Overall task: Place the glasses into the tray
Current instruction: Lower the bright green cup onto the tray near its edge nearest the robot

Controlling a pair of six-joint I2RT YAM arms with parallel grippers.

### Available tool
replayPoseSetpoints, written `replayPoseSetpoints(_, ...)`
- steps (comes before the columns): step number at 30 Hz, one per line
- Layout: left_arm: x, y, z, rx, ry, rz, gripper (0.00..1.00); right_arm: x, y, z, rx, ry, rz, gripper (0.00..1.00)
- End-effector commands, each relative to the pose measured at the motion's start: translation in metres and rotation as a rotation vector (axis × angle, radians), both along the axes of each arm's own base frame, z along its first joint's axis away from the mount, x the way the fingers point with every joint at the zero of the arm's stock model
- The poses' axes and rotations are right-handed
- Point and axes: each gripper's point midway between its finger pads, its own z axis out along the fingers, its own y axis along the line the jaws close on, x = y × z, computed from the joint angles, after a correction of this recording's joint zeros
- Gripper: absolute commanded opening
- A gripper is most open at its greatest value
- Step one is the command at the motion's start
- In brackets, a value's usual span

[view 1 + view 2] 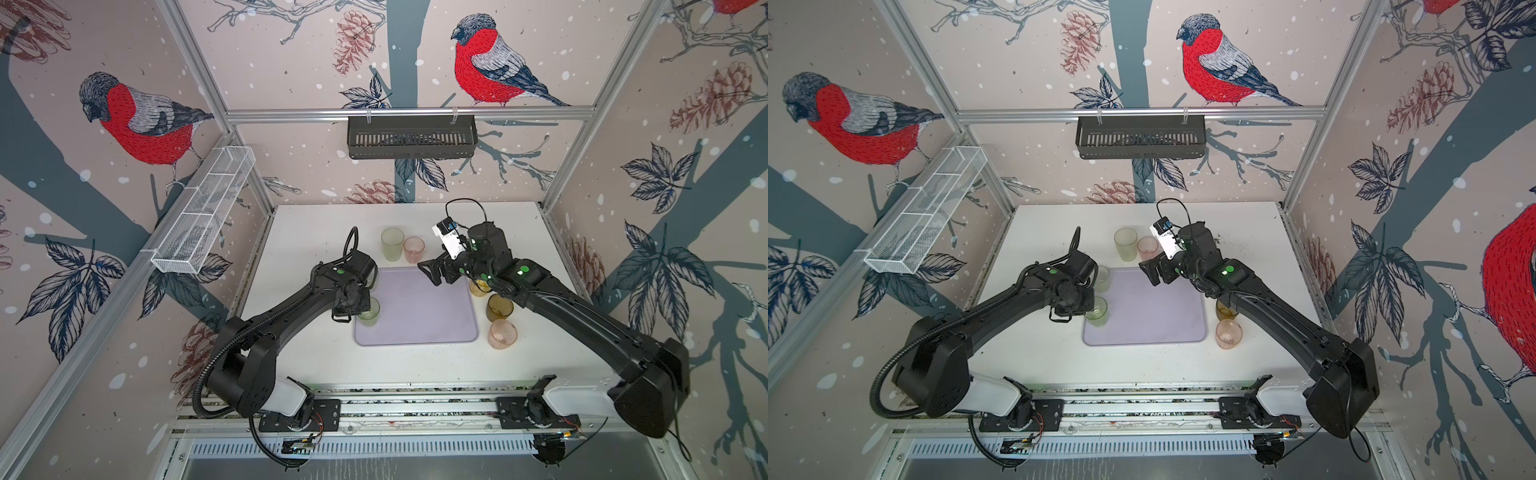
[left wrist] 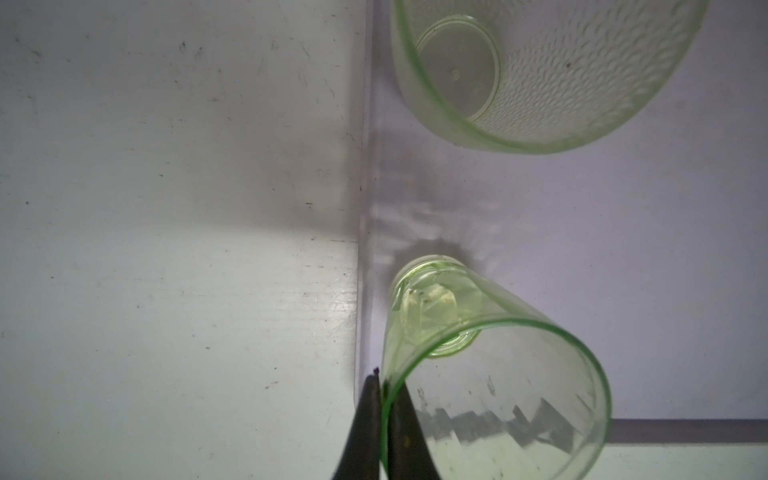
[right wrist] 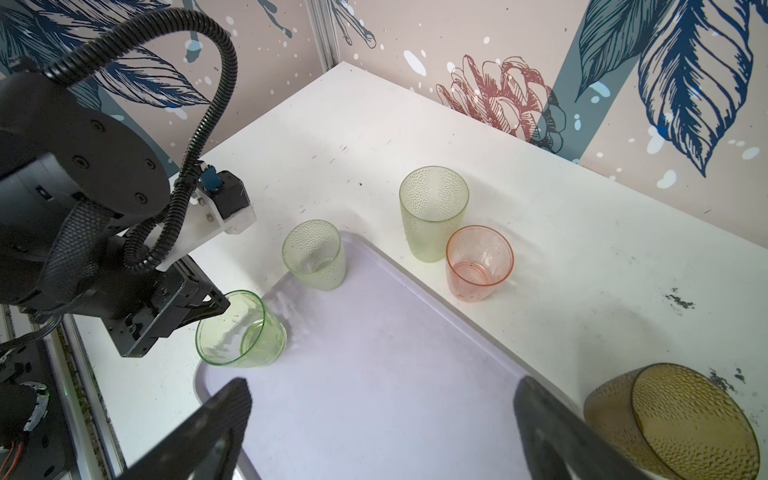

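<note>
Pinching the wall of a smooth green glass point(image 1: 369, 314) in my left gripper point(image 1: 358, 311), just inside the left rim of the tray point(image 1: 419, 328). From above: one tray, seven glasses. Tall green glass point(image 1: 392, 244) and pink glass point(image 1: 414, 249) stand behind the tray. Yellow-amber glass point(image 1: 478, 287), dark amber glass point(image 1: 500, 308) and second pink glass point(image 1: 502, 335) sit right of it. My left arm half hides a dimpled green glass point(image 1: 1102, 277). My right gripper point(image 1: 428, 273) hangs spread wide above the far corner. Left wrist: two greens on the tray, fingers point(image 2: 365, 432) together on the near one. Right wrist: five glasses, three green, one pink, one amber glass point(image 3: 673, 419).
</note>
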Motion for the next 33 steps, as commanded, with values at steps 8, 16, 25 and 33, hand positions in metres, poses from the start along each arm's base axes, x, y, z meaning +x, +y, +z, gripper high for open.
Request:
replayPoseSetpoints(8, 0.0028, 0.0055, -0.0044, 0.028, -0.009, 0.011, 0.01, 0.0028, 0.0036, 0.0075, 0.026, -0.013, 0.004, 1.0)
replayPoseSetpoints(16, 0.0016, 0.0075, -0.0056, 0.038, -0.004, 0.009, 0.03, 0.0031, 0.0046, 0.008, 0.027, -0.013, 0.006, 1.0)
replayPoseSetpoints(25, 0.001, 0.0103, -0.0052, 0.053, -0.003, 0.004, 0.05, 0.0029, 0.0038, 0.0077, 0.028, -0.013, 0.003, 1.0)
replayPoseSetpoints(33, 0.0008, 0.0089, -0.0047, 0.048, -0.003, -0.002, 0.08, 0.0027, 0.003, 0.0089, 0.03, -0.015, 0.001, 1.0)
